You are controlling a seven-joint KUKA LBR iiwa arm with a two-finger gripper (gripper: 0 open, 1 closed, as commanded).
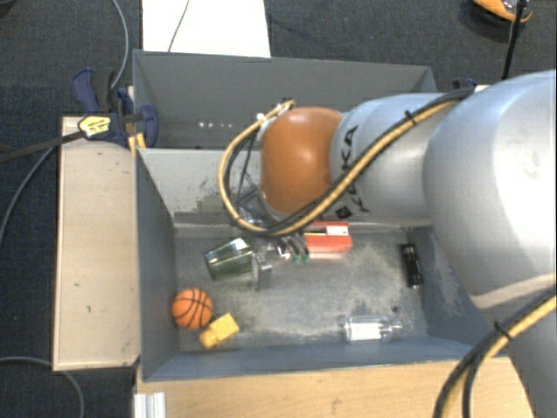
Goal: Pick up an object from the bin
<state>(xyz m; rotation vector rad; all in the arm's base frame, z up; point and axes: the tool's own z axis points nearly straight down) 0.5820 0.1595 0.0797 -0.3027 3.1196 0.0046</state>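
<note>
Gripper (271,261) sits low at frame centre, just right of the green cup (228,259) lying on its side. Orange cover (300,168) overhangs it, so whether it is open or closed I cannot tell.

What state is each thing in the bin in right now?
Green cup: lying on its side, beside the gripper.
Orange ball: resting by the left wall, next to the yellow block.
Yellow block: lying near the front wall.
Red box: flat, partly hidden by the arm.
Black piece: lying apart at the right.
Clear bottle: on its side near the front wall.
</note>
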